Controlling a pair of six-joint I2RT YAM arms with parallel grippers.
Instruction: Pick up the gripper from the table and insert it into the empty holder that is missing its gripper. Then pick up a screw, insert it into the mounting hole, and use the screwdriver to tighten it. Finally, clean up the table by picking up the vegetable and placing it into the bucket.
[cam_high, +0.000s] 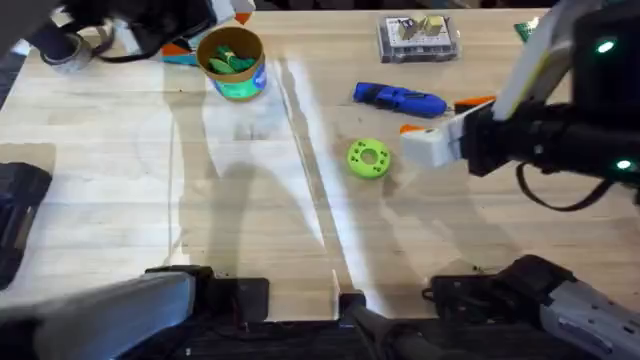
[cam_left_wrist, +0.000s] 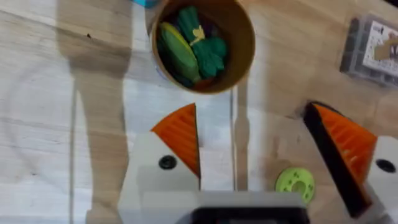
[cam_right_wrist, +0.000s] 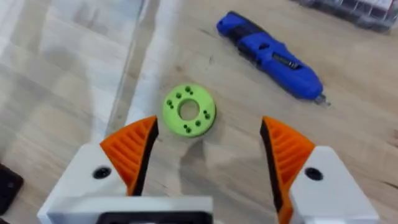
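Right gripper (cam_right_wrist: 208, 152) spread and empty, left gripper (cam_left_wrist: 258, 146) too — screwdriver (cam_right_wrist: 270, 55) just ahead: rigid, light, slick plastic — pinch mid-barrel.

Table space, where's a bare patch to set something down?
The widest bare wood lies left of the central seam, below the bucket. It is crowded on the right: green disc, blue screwdriver, clear screw box, and the right gripper beside the disc.
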